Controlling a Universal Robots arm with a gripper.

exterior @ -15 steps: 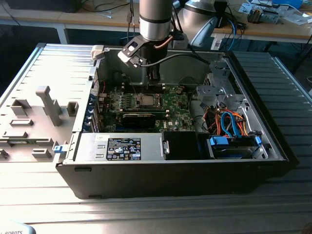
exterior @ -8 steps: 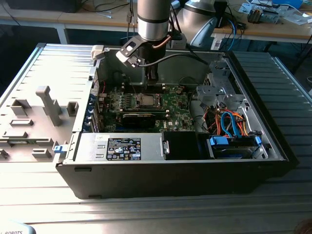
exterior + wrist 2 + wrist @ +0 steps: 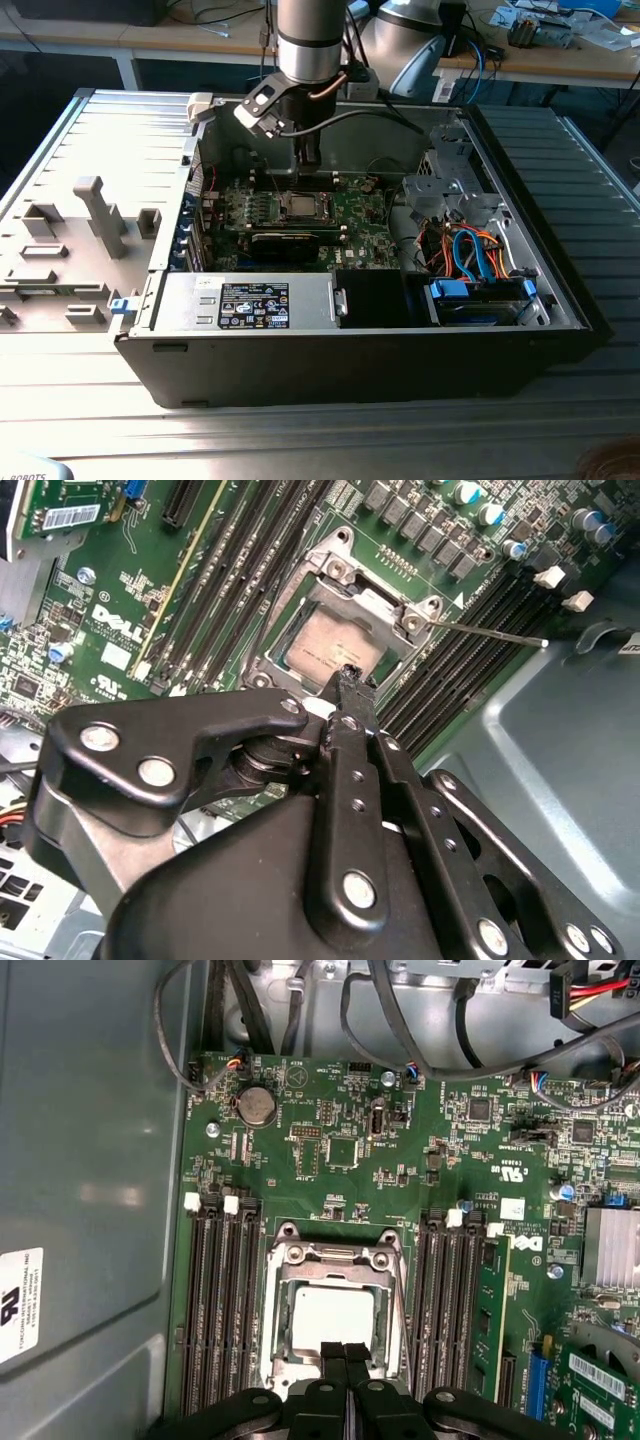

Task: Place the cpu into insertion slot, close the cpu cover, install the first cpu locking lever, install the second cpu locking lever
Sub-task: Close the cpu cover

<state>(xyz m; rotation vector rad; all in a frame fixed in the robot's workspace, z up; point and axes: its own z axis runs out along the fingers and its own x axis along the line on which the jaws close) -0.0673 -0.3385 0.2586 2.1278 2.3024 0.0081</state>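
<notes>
Well along, by the look of it. Already seated in the insertion slot (image 3: 283, 1332): the cpu (image 3: 333, 1318), flat, silver-grey top up, near the centre of the exterior view inside the open computer case (image 3: 350, 370). Down over it, apparently, the cpu cover (image 3: 335, 1257), its frame ringing the chip and the chip plain through the window; fully flat or not, hard to say. One thin locking lever (image 3: 492, 636) in the second wrist view, jutting out from a socket corner over the memory slots (image 3: 215, 1300), so seemingly not yet latched. The other lever not made out with any certainty. Judged left to do: both levers.

Gripper (image 3: 344, 1350) directly above the socket, fingers (image 3: 331, 1365) pressed together, nothing pinched between them. Tips at the edge of the cover; touching or just clear, impossible to tell.

Around the socket, green circuit board (image 3: 330, 1175), with black memory slots on both sides. Under the case, a grey ribbed metal worktop (image 3: 300, 440), brightly lit along the lower edge of the exterior view. At the left of that frame, a grey board with grey holders and blocks. Behind, along the top edge, desks (image 3: 560, 62) with cables and loose gear.
</notes>
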